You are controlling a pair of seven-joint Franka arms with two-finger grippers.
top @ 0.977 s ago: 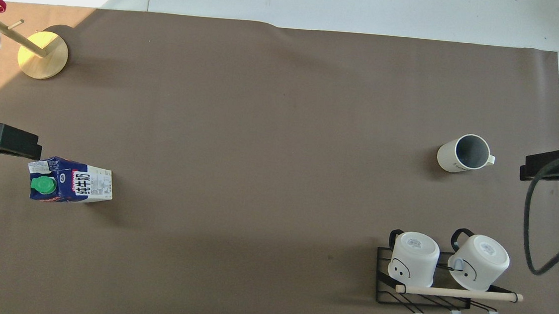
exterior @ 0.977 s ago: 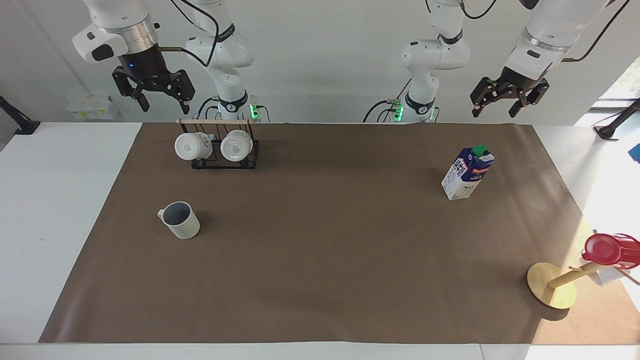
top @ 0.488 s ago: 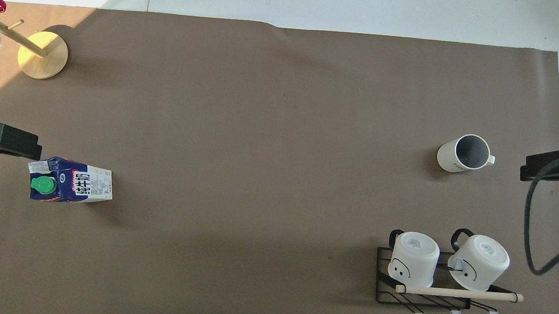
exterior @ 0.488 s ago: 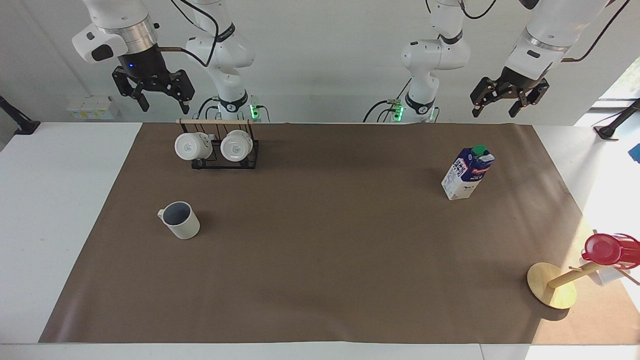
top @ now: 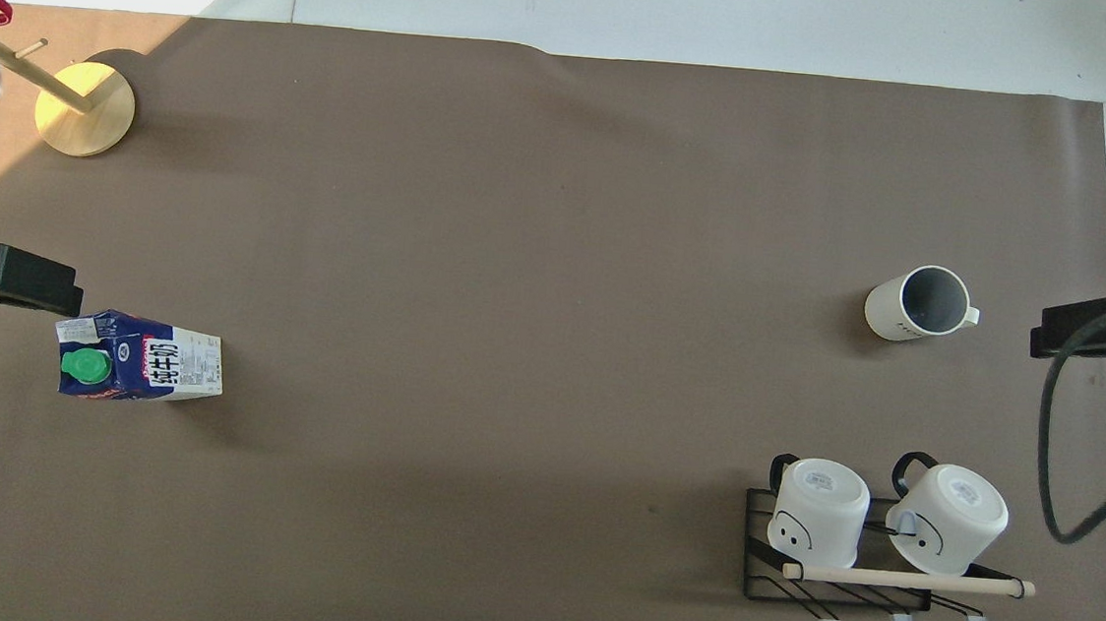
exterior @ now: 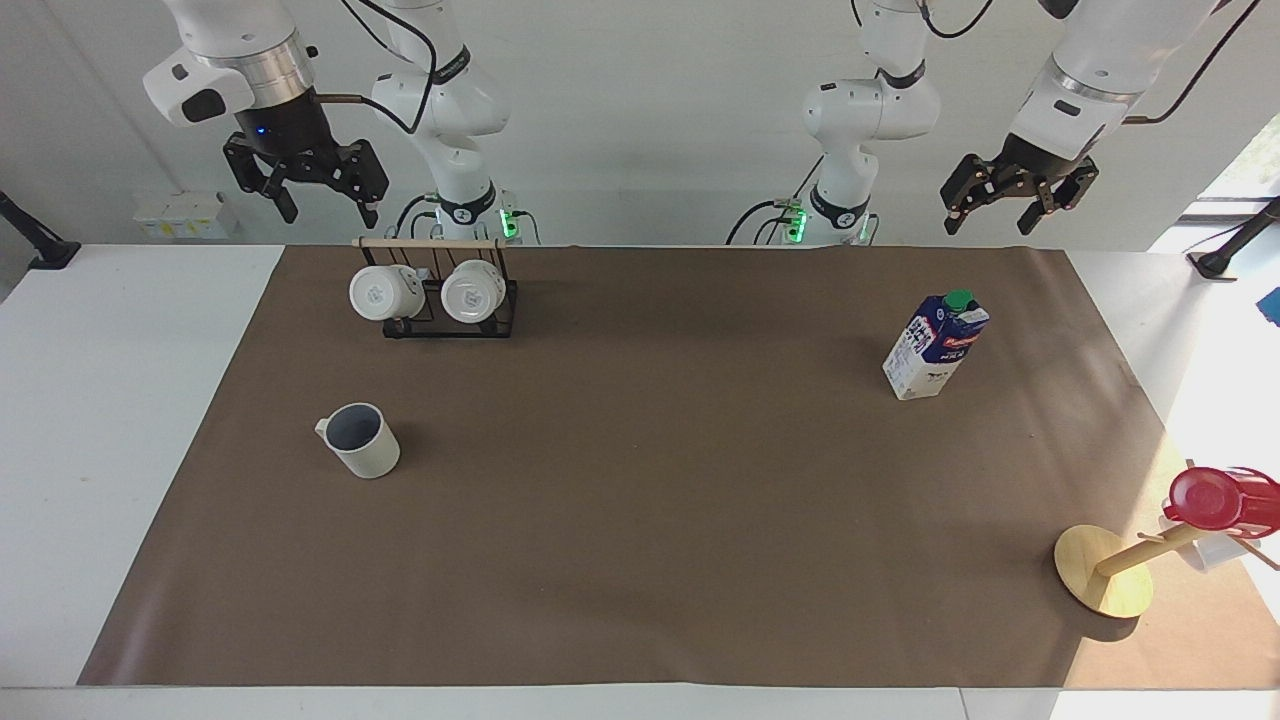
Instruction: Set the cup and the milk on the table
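The off-white cup point(exterior: 360, 440) stands upright on the brown sheet of the table point(exterior: 640, 560), toward the right arm's end; it also shows in the overhead view point(top: 917, 303). The milk carton point(exterior: 935, 345) stands upright on the sheet toward the left arm's end, green cap up; it also shows in the overhead view point(top: 140, 357). My right gripper point(exterior: 325, 205) is open and empty, raised high over the right arm's end of the table. My left gripper point(exterior: 992, 218) is open and empty, raised high over the left arm's end, clear of the carton.
A black wire rack point(exterior: 450, 325) with a wooden bar holds two white mugs, nearer to the robots than the cup. A wooden mug tree point(exterior: 1105, 585) with a shiny red cup point(exterior: 1215, 498) stands at the left arm's end, farther from the robots than the carton.
Both grippers have stayed still. The cup and the milk carton have not moved.
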